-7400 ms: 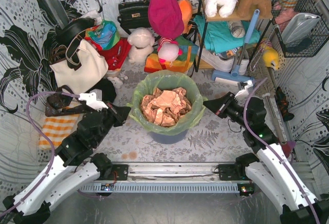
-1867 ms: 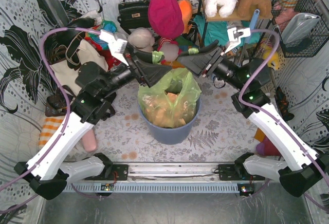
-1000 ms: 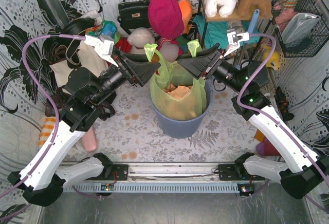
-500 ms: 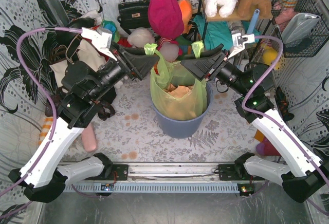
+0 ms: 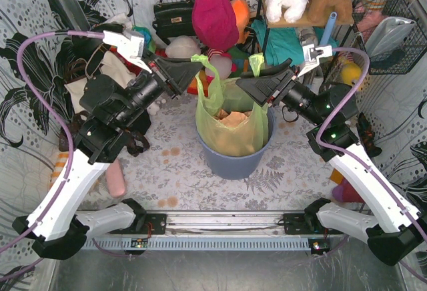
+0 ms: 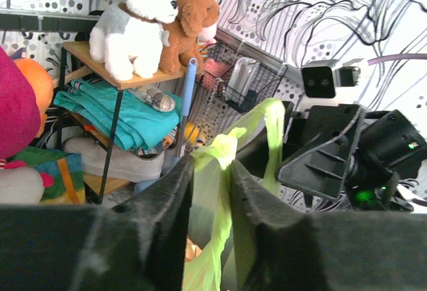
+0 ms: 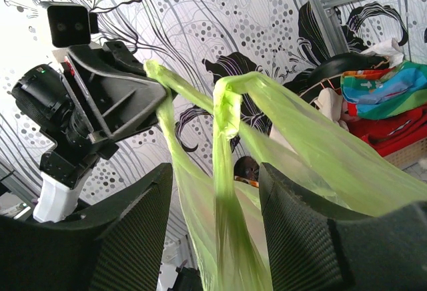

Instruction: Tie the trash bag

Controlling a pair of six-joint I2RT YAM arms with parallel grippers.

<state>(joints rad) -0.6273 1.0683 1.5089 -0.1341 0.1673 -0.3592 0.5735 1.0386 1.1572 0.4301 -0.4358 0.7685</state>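
The thin, translucent lime-green plastic trash bag [image 5: 230,131], with crumpled tan paper [image 5: 232,119] showing through, stands in the round blue-grey bin [image 5: 230,162] at frame centre on the leaf-patterned bench [image 5: 167,164]. The left pincer [image 5: 197,66] pinches its twisted left handle and the right pincer [image 5: 249,79] pinches the right one. Against half a second ago, the left handle sits slightly higher and further right.

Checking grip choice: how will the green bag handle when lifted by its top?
Probably floppy: the trash bag drapes slack between left tool and right tool. Likely light, showing crumpled paper inside. Thin film may stretch.
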